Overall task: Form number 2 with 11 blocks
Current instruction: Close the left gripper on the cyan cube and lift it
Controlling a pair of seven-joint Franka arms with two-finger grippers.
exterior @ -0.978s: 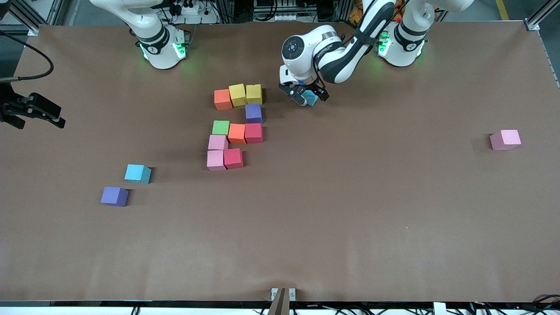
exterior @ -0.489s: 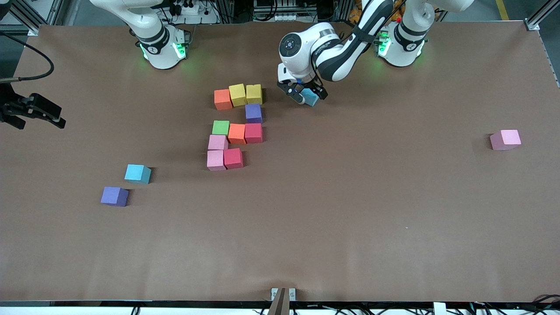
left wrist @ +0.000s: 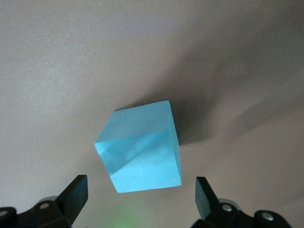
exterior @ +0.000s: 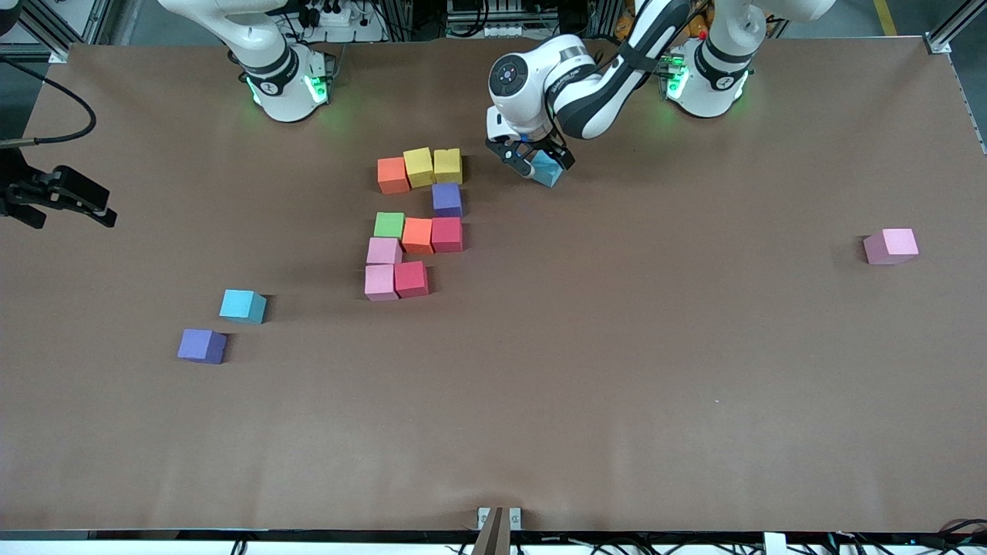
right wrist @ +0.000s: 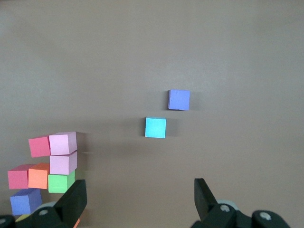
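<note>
Front view: your left pincer (exterior: 532,159) has crept toward its base, above the light blue block (exterior: 549,171), beside the unfinished number 2 (exterior: 417,223). The right pincer (exterior: 96,206) waits wide over its tabletop (exterior: 617,385) end.

Left wrist view: jaws wide, block beneath and unheld. It likely still needs placing.

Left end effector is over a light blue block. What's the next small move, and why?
Probably lower the left end effector and close on the light blue block. Its fingers stand open on either side of the block without touching it, and the number 2 lacks one cube beside the red block. The right end effector waits, open, at its arm's end of the table.
</note>
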